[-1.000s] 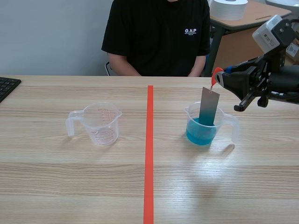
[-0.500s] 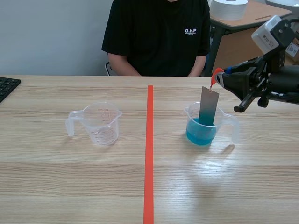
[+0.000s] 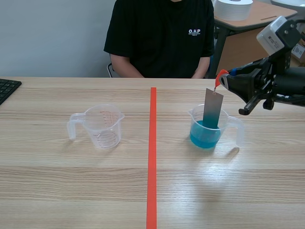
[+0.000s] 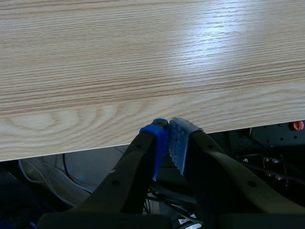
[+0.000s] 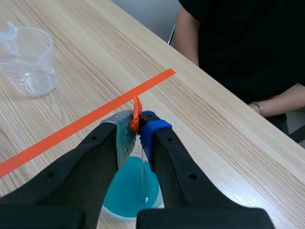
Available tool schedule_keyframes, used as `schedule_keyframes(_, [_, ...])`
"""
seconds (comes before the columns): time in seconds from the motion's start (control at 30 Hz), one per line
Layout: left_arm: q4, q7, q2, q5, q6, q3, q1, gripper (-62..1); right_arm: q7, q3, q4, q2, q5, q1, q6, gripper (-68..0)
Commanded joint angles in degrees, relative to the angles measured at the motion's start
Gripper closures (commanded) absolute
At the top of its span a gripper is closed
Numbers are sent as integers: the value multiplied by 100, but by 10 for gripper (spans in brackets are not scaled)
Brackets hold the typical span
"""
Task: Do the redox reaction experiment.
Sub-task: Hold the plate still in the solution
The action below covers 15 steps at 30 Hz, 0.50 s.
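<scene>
- Grey metal strip is hung upright by an orange tag at its upper end, so that only the lower part is dipped in the blue liquid and the upper part is held dry above the rim
- The tag is pinched between the clenched fingers of the right gripper, which is held above the cup and a little to its right; by this grip the pads are kept clear of the liquid
- The cup is stood on the table to the right of the tape line, with its handle turned away from the line
- An empty cup is set well apart across the line, probably meant for a later step
- The left gripper is closed on nothing, its pads pressed together, and is parked low at the near table edge, out of the way
- The soaking step is judged to be in hand: the strip is likely held in the liquid so that the reaction is given time
</scene>
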Motion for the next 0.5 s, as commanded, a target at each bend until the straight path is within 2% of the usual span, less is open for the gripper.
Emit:
schedule_keyframes(0.0, [35, -81, -20, -15, -17, 2, 59, -47, -4, 2, 133, 98, -20, 68, 42, -17])
schedule_keyframes(0.17, [35, -81, -20, -15, -17, 2, 59, -47, -7, 2, 341, 223, 127, 66, 42, -17])
schedule_keyframes(0.47, [35, -81, -20, -15, -26, 2, 59, -47, -140, 4, 898, 713, 662, 44, 42, -17])
